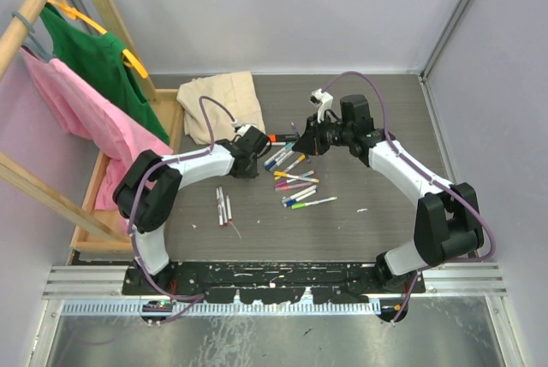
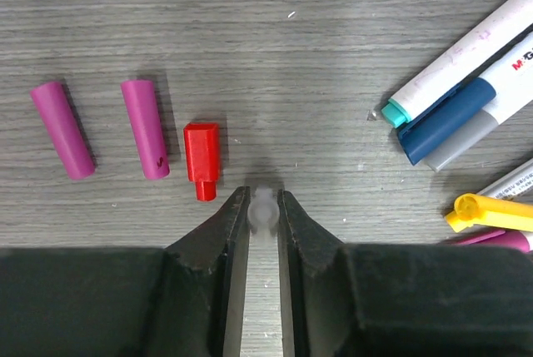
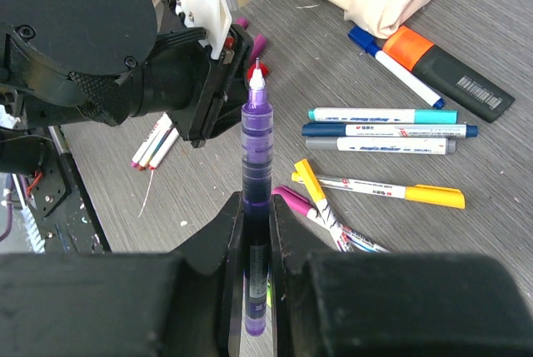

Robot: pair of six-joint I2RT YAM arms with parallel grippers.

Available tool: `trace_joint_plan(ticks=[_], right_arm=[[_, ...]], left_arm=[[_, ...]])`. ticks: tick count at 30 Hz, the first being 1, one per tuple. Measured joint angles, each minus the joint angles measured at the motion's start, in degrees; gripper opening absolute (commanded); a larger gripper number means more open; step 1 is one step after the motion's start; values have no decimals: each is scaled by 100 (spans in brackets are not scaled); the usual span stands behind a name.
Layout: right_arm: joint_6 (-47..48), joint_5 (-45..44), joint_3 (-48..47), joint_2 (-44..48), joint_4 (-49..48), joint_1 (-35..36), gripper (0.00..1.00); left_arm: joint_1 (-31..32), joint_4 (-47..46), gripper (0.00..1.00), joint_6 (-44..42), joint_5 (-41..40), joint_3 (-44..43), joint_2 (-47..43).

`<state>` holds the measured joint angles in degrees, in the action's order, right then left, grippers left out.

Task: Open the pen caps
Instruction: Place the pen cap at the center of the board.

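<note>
My left gripper (image 2: 263, 207) points down at the table, with a pale, blurred pen cap (image 2: 263, 210) filling the narrow gap between its fingertips. Just ahead lie a loose red cap (image 2: 201, 157) and two magenta caps (image 2: 145, 129) (image 2: 62, 129). My right gripper (image 3: 258, 207) is shut on a purple pen (image 3: 257, 157) held upright, its white tip bare and well away from the left gripper (image 3: 208, 82). In the top view both grippers (image 1: 253, 150) (image 1: 305, 138) are apart over the table beside the scattered pens (image 1: 297, 186).
Capped pens in teal (image 3: 383, 114), dark blue (image 3: 391, 130), grey (image 3: 396, 146) and yellow (image 3: 379, 188) lie to the right. A black marker with an orange cap (image 3: 450, 72) lies by a beige cloth (image 1: 221, 106). Three pens (image 1: 224, 206) lie apart at the left. A wooden rack (image 1: 94, 170) holds shirts.
</note>
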<state>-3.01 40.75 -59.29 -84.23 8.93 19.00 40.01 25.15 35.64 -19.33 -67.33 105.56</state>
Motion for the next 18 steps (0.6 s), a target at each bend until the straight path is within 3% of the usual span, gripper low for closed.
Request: trace_joint_plan(ticks=[3, 18], right_arm=[[0, 0, 0, 0, 0, -2, 1], [0, 107, 7, 0, 0, -11, 1]], left_arm=[[0, 2, 26, -44, -17, -37, 31], [11, 48, 30, -66, -15, -98, -101]])
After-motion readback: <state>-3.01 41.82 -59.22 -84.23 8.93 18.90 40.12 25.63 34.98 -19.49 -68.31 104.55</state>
